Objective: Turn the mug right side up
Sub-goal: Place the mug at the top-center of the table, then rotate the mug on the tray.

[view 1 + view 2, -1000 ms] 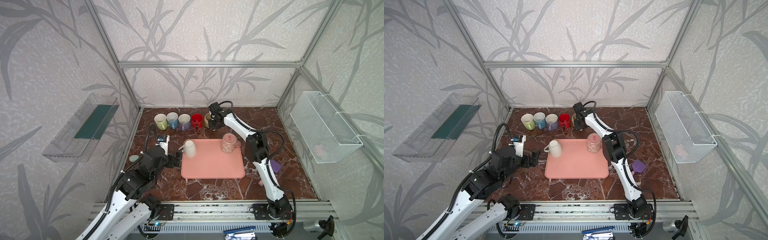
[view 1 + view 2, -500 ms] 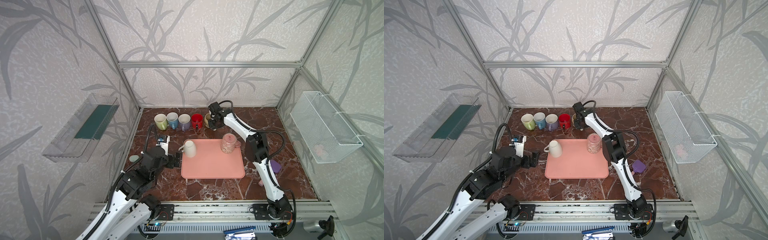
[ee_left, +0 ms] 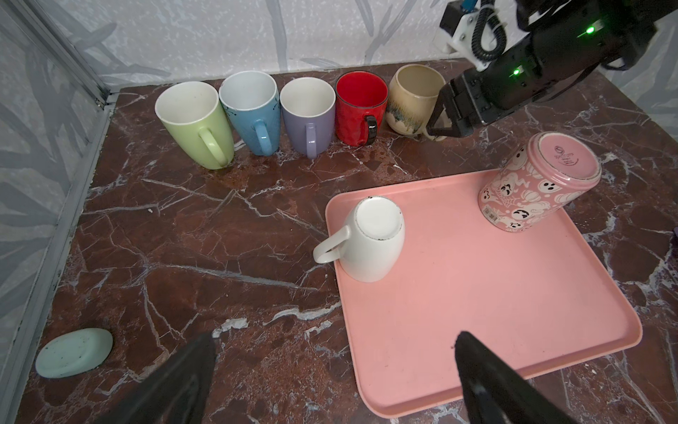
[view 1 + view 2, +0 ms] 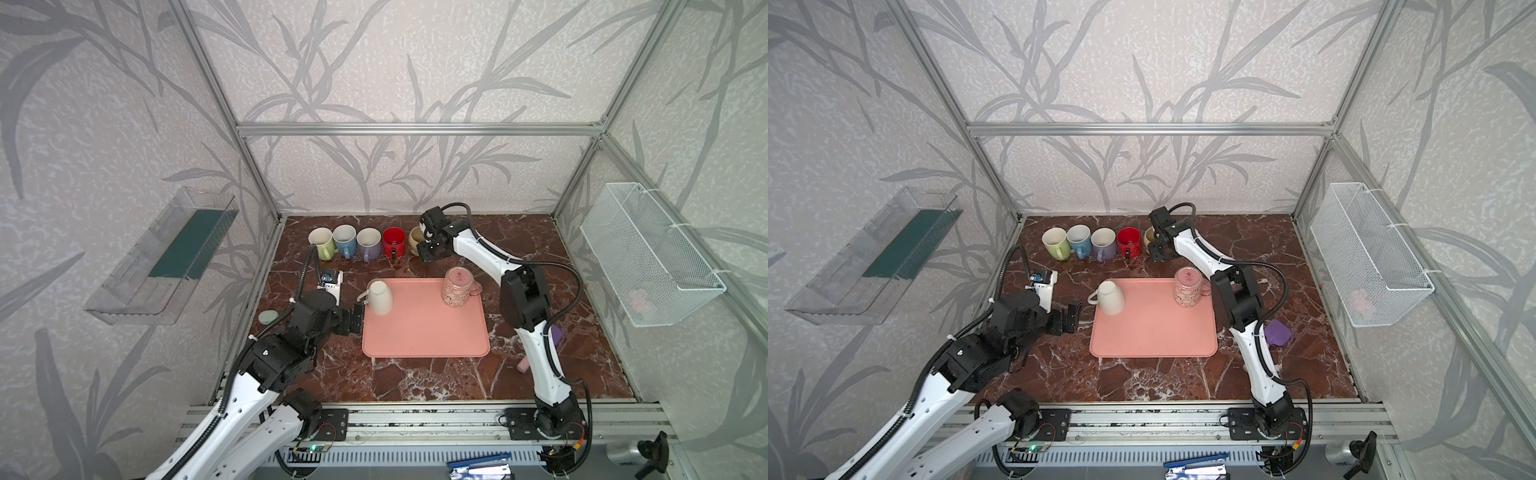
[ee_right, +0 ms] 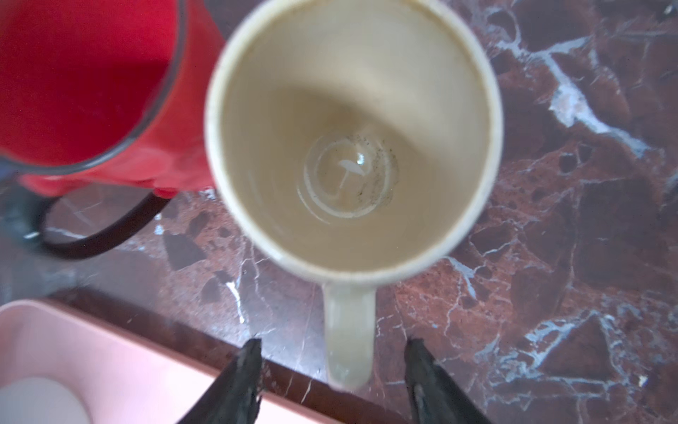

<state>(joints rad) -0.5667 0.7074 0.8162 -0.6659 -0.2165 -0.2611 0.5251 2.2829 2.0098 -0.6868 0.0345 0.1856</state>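
Beige mug (image 5: pixel 348 139) upright, empty — right end effector (image 5: pixel 334 343) spread astride handle (image 5: pixel 348 330); left end effector (image 3: pixel 335 334) spread.

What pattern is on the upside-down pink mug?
The pink mug bears white ghosts and cobwebs, clearest in the left wrist view.

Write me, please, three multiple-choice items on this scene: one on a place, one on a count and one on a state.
1. Where is the white mug?
A. on the pink tray
B. in the wire basket
C. on the wall shelf
2. How many mugs stand in the back row?
A. three
B. five
C. seven
3. How does the pink mug stand?
A. upright
B. on its side
C. upside down
Key: 1 A, it sits at the tray's corner; 2 B, five rims line up; 3 C, its base faces up.
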